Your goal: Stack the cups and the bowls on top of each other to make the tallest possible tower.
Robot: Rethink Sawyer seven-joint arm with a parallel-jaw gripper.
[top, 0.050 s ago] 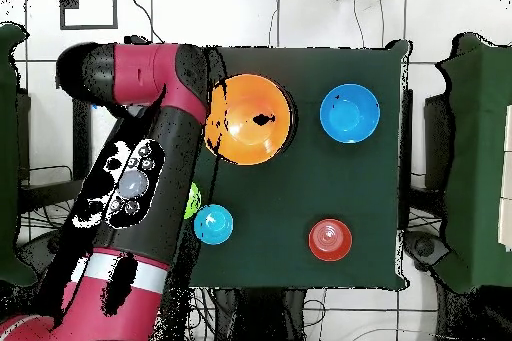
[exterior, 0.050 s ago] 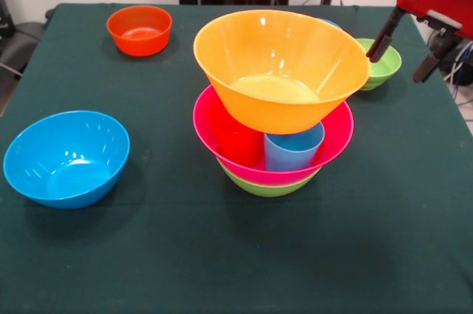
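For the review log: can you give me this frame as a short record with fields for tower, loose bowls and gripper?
tower: yellow-orange bowl resting on red cup and light blue cup, both inside pink bowl, over green bowl
loose bowls: blue bowl, orange bowl, small green bowl, small blue bowl
gripper: open, empty, beside the tower

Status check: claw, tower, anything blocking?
Claw open, empty, beside the tower. Yellow-orange bowl on top, tilted on the cups. Nothing in the way.
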